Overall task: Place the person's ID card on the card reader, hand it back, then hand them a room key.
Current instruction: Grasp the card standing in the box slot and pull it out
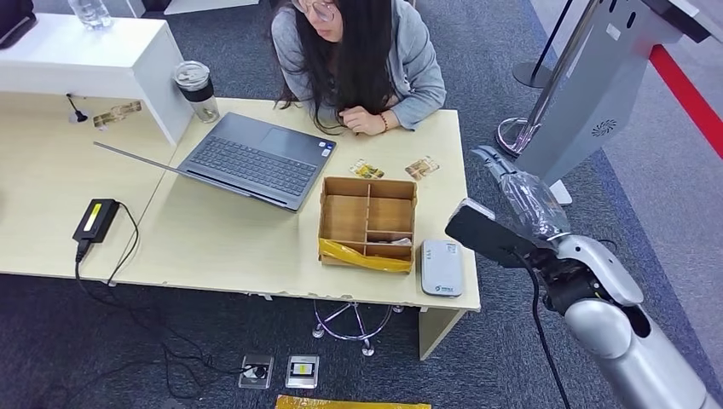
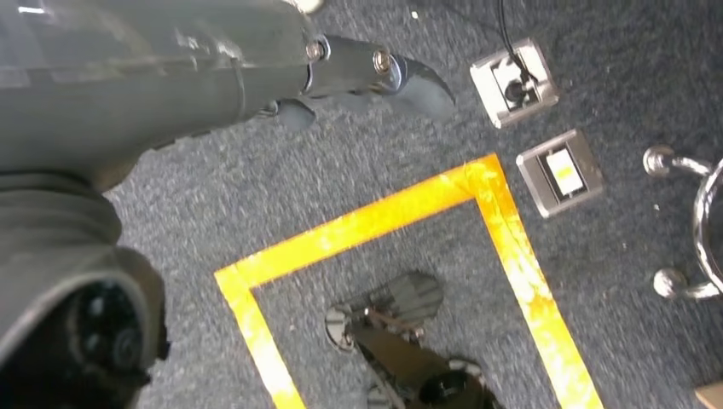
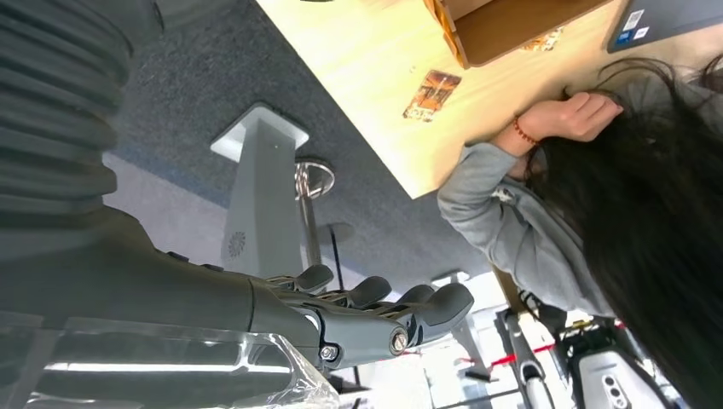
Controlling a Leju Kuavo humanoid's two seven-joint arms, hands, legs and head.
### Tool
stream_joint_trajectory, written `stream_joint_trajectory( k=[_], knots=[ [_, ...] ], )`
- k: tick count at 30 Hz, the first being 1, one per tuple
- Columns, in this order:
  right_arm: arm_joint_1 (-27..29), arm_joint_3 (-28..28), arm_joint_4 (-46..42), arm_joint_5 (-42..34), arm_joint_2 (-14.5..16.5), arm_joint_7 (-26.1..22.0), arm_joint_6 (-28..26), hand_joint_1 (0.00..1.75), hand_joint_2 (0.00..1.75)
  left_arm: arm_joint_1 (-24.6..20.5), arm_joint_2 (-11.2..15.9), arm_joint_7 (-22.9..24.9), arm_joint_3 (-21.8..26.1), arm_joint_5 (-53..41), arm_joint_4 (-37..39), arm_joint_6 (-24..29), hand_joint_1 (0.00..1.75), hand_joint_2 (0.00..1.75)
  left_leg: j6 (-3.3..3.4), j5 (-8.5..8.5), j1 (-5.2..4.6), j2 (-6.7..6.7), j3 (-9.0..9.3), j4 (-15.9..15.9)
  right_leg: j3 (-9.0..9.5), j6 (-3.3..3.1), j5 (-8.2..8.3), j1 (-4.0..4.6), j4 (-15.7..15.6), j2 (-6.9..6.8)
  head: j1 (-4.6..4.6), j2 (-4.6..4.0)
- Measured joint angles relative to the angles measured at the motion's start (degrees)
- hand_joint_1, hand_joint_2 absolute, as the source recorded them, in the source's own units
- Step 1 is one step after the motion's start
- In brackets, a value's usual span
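Two picture cards (image 1: 422,167) (image 1: 367,169) lie on the wooden desk (image 1: 222,239) in front of the seated person (image 1: 358,60). The nearer one also shows in the right wrist view as the card (image 3: 432,94). The white card reader (image 1: 442,267) sits at the desk's near right corner, beside a compartmented cardboard box (image 1: 368,221) holding small pale items. My right hand (image 1: 511,183), wrapped in clear plastic, hovers off the desk's right edge, fingers (image 3: 384,307) loosely extended and holding nothing. My left hand (image 2: 367,72) hangs over the carpet, empty.
An open laptop (image 1: 256,158) lies mid-desk, with a lidded cup (image 1: 197,89) and a white raised counter (image 1: 94,60) behind it. A black adapter (image 1: 95,220) trails cable off the front edge. A grey kiosk stand (image 1: 588,94) rises right of my arm. Floor sockets (image 1: 280,371) and yellow tape (image 2: 503,239) lie below.
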Motion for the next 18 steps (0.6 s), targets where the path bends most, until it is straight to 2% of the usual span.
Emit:
stream_joint_trajectory(
  k=[4, 9, 18],
  knots=[
    [3.41, 1.20, -3.40, 4.64, 0.39, 2.24, -1.29, 0.00, 1.75, -0.04, -0.17, 0.05, 0.00, 0.11, 0.00, 0.90, 0.00, 0.00, 0.00, 0.00, 0.01, -0.04, -0.04, -0.01, 0.01, 0.00, 0.00, 0.00, 0.01, -0.03, 0.00, 0.00],
    [4.56, 4.47, -3.44, 10.69, 1.88, 3.69, -2.27, 0.00, 1.75, -0.23, -0.64, 0.59, 0.00, 0.42, 0.00, 1.37, 0.00, 0.00, 0.00, 0.00, 0.01, -0.04, -0.05, -0.02, 0.01, 0.00, 0.00, 0.01, 0.01, -0.04, 0.00, 0.00],
    [3.37, 7.29, 4.74, 15.56, 7.83, 3.45, -4.57, 0.00, 1.75, -0.43, -1.50, 1.70, 0.02, 0.43, 0.00, 1.24, 0.00, 0.00, 0.00, 0.01, 0.01, -0.07, -0.06, -0.02, 0.01, 0.00, 0.00, 0.01, 0.02, -0.09, 0.00, 0.00]
  ],
)
